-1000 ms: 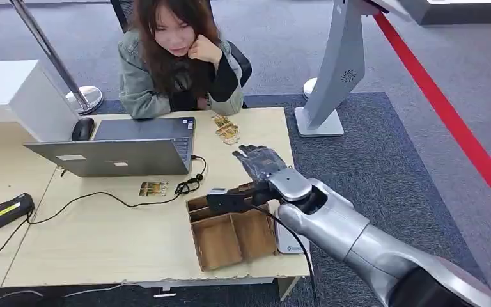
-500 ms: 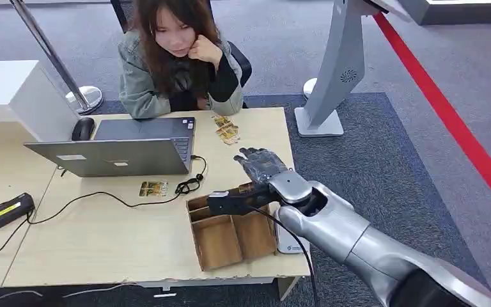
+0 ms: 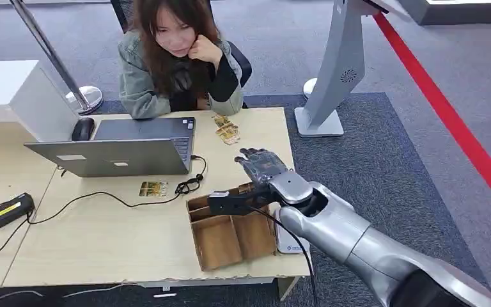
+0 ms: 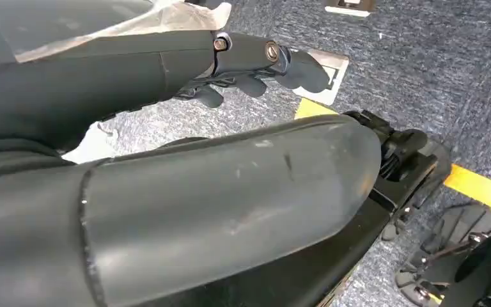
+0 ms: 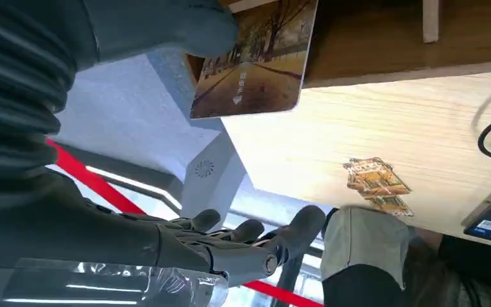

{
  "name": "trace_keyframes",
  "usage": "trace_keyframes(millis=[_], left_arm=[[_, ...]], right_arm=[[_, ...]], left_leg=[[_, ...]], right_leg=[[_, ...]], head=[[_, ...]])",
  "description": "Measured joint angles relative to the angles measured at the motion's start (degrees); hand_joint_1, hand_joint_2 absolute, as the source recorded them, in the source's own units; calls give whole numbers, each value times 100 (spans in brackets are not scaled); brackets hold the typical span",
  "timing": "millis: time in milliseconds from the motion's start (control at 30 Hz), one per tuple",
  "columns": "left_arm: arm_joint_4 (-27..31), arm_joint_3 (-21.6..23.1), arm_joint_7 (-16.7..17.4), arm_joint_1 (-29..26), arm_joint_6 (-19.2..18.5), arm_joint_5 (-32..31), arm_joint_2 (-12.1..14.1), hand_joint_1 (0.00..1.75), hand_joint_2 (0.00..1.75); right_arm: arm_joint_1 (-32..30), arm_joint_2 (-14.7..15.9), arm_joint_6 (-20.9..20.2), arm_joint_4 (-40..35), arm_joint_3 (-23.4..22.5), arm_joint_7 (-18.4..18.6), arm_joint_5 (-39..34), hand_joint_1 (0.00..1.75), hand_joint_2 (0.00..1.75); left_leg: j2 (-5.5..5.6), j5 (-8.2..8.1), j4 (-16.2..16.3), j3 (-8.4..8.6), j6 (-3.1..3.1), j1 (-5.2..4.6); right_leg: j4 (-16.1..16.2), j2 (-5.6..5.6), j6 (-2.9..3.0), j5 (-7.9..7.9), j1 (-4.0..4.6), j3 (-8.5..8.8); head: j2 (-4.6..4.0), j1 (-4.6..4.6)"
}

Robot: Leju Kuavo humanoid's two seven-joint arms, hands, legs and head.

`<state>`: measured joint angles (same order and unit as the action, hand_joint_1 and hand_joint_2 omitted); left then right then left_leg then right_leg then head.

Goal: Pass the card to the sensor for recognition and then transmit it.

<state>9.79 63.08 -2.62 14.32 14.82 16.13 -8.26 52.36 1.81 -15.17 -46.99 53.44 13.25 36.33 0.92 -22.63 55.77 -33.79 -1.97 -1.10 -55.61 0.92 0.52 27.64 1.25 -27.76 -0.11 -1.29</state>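
My right hand (image 3: 261,165) hovers over the far end of the open cardboard box (image 3: 230,238) at the table's right side, fingers spread out flat. In the right wrist view a card with a tree-lined picture (image 5: 256,57) stands at the box edge, and my thumb (image 5: 160,25) lies over its corner while the fingers (image 5: 243,246) stretch well away from it. Nothing is clamped between them. My left hand (image 4: 262,61) hangs beside my body above the carpet, holding nothing.
A person sits behind the table at a laptop (image 3: 124,150). A few cards (image 3: 226,130) lie near the far edge, one card (image 3: 153,188) by a cable. A black power adapter sits at the left, a white device (image 3: 289,243) beside the box.
My right arm has sunk very slightly over the box. The cards, the box and the person have stayed put.
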Motion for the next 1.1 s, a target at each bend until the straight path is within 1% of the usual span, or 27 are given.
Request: trace_keyframes(millis=[200,233,367,400,433,467,500,533,567,633,700,900,1100], left_arm=[[0,0,-2,0,-2,-2,0,0,0],[0,0,-2,0,-2,-2,0,0,0],[0,2,-2,0,-2,-2,0,0,0],[0,0,-2,1,-2,-2,0,0,0],[0,0,-2,1,-2,-2,0,0,0],[0,0,-2,1,-2,-2,0,0,0],[0,0,-2,1,-2,-4,0,0,0],[0,0,-2,1,-2,-4,0,0,0],[0,0,-2,1,-2,-9,0,0,0],[0,0,-2,2,-2,-17,0,0,0],[0,0,-2,3,-2,-22,0,0,0],[0,0,-2,5,-2,-42,0,0,0],[0,0,-2,5,-2,-46,0,0,0]], right_arm=[[-1,11,-24,0,0,11,-13,42,175],[-1,11,-29,0,0,11,-17,45,175],[-1,15,-33,0,0,11,-20,49,175],[-1,15,-33,0,0,11,-20,58,175],[-1,15,-33,0,0,11,-20,63,175],[-1,15,-33,0,0,11,-20,63,175],[-3,15,-35,0,0,11,-20,68,175],[-9,18,-40,0,2,13,-22,84,175],[-18,20,-44,0,4,13,-22,84,175],[-37,24,-50,0,4,17,-24,99,175],[-57,28,-55,0,7,39,-31,101,175],[-79,42,-85,0,11,48,-42,96,175],[-79,44,-85,0,11,50,-44,98,175]], left_leg=[[0,0,0,0,0,0],[0,0,0,0,0,0],[0,0,0,0,0,0],[0,0,0,0,0,0],[0,0,0,0,0,0],[0,0,0,0,0,0],[0,0,0,0,0,0],[0,0,0,0,0,0],[0,0,0,0,0,0],[0,0,0,0,0,0],[0,0,0,0,0,0],[-1,0,0,0,0,0],[-1,0,0,1,0,1]], right_leg=[[0,0,0,0,0,0],[0,0,0,0,0,0],[0,0,0,0,0,1],[0,0,0,0,0,1],[0,0,0,0,0,1],[0,0,0,0,0,1],[0,0,0,0,0,1],[0,0,0,0,0,1],[0,0,0,0,0,1],[0,0,0,0,0,1],[0,0,0,0,0,0],[0,0,0,0,0,0],[0,0,0,0,1,0]], head=[[0,0],[0,0],[0,0],[0,0],[0,0],[0,0],[0,0],[0,0],[0,0],[0,0],[0,0],[0,0],[0,2]])
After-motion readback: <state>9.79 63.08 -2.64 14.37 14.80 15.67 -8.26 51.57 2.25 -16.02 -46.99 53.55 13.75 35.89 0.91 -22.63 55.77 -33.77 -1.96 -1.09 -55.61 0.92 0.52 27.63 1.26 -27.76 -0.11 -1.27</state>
